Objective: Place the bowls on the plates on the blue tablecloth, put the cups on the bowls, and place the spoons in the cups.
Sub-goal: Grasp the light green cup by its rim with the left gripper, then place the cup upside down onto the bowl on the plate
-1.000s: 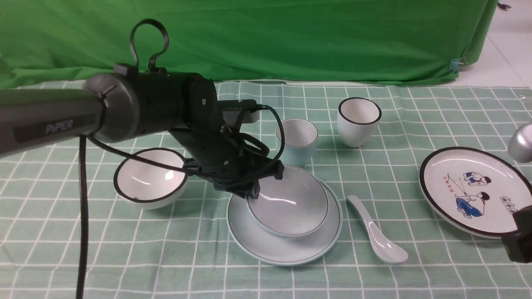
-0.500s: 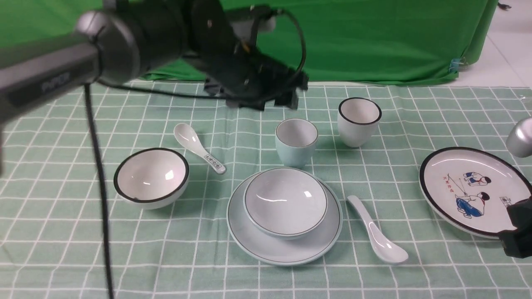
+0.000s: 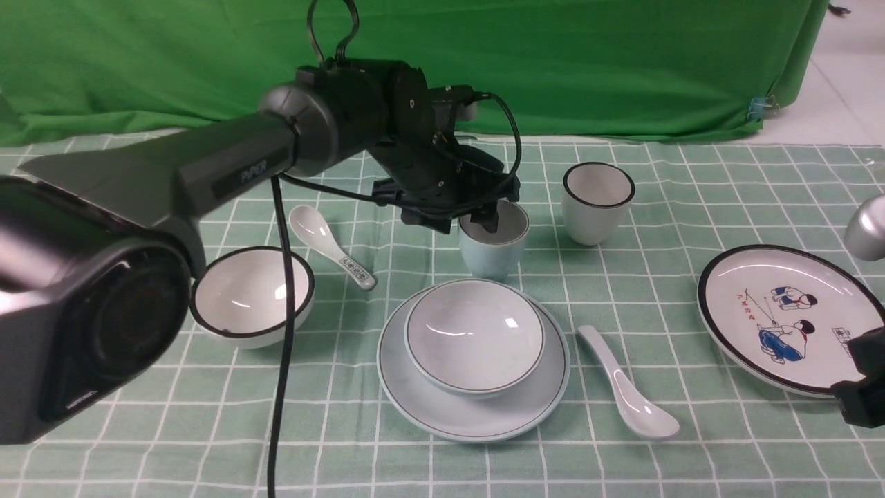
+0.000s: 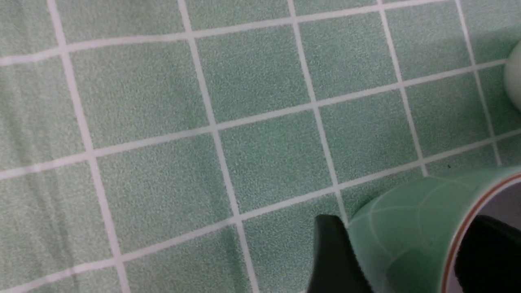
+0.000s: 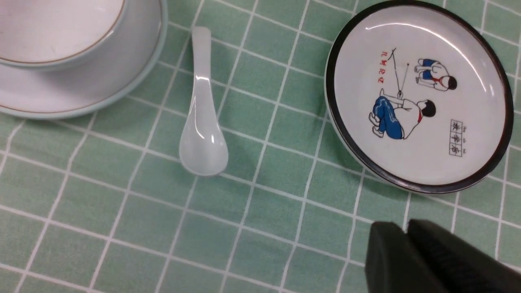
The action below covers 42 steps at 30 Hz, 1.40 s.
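Looks to be on the cup step for the blue set. Has the left gripper [image 3: 460,223], reaching in from the left of the front view, at the pale-blue cup [image 3: 492,252], just above centre on the blue tablecloth [image 3: 726,456] covering the bench. Straddles the cup's wall with the fingers [image 4: 331,256], one outside and one inside the mouth; cannot tell whether pinched tight or only close against it. Finds the cup upright on the cloth, just above the pale-blue bowl [image 3: 474,337], itself seated on the pale-blue plate [image 3: 477,425] at lower centre. Calls next, most likely, for a firm pinch on the wall, a straight lift clear of the bowl's rim, a short carry toward the lower frame and a level set-down in the bowl's middle. Leaves undone the white bowl [image 3: 252,297] at centre left, the white cup [image 3: 598,207] at upper right, the cartoon plate [image 3: 760,277] at far right, the plain spoon [image 3: 622,384] beside the blue plate and the marked spoon [image 3: 332,249] by the white bowl. Holds the right gripper [image 5: 401,230] raised at the right edge, near the cartoon plate, fingers pressed together on nothing.
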Each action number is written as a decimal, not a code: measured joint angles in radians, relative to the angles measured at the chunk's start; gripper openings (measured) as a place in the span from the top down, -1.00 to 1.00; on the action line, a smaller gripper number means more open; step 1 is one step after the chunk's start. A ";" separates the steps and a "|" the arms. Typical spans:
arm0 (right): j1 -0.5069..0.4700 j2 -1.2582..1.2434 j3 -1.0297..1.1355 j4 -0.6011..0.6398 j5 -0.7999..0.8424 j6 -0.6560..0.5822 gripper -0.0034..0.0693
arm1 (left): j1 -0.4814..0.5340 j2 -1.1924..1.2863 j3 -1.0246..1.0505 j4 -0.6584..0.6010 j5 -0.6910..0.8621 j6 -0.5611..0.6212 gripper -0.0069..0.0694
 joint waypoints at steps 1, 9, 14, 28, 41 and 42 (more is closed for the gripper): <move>0.000 0.000 0.000 0.000 0.000 0.000 0.64 | 0.000 0.000 -0.002 0.006 0.008 -0.001 0.02; 0.000 0.000 0.000 -0.001 0.000 0.000 0.61 | 0.000 -0.130 -0.065 0.136 0.246 0.004 0.74; 0.000 0.000 0.000 -0.002 -0.016 0.000 0.59 | -0.026 -0.288 -0.038 0.092 0.418 0.088 0.74; 0.000 0.000 0.000 -0.002 -0.034 -0.001 0.57 | -0.079 -0.304 0.331 0.088 0.180 0.091 0.74; -0.081 0.224 -0.206 0.155 0.176 -0.139 0.57 | -0.079 -0.304 0.348 0.072 0.164 0.083 0.29; -0.121 0.271 -0.241 0.230 0.177 -0.214 0.57 | -0.079 -0.304 0.348 0.072 0.166 0.082 0.18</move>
